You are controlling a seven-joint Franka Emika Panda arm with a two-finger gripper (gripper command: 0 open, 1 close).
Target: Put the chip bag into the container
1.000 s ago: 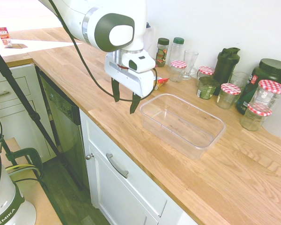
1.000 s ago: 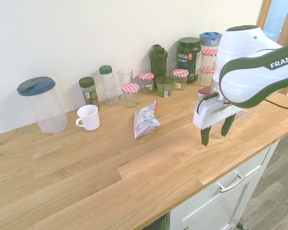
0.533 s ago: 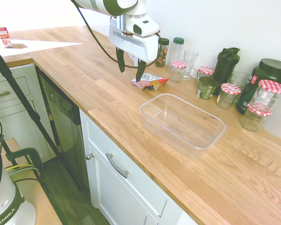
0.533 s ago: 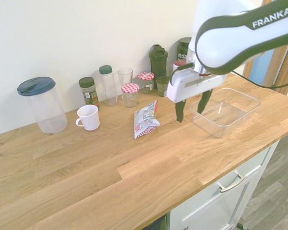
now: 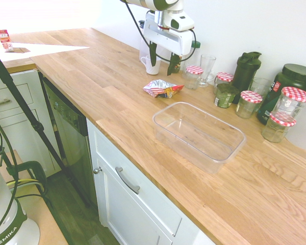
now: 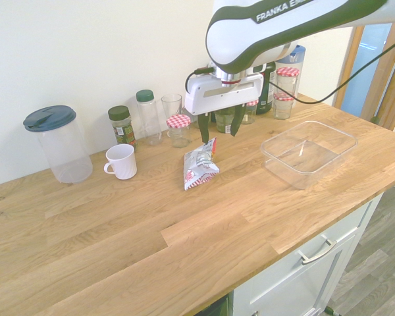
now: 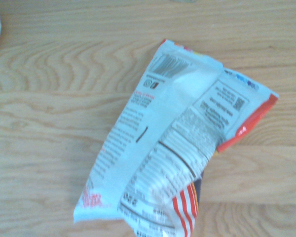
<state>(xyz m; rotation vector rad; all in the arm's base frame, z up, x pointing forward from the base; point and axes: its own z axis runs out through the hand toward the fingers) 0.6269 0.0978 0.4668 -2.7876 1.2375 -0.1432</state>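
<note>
**Tool above bag, container empty**

While the tool (image 6: 220, 130) hangs released, fingers spread, at upper centre of the second exterior view, nothing is in its grip. The chip bag (image 6: 200, 164) lies crumpled on the wooden surface (image 6: 118, 230) just below it, printed back side up in the wrist view (image 7: 175, 143). The clear container (image 6: 308, 152) sits well apart at right, empty. White mug (image 6: 122, 160) at left.
</note>
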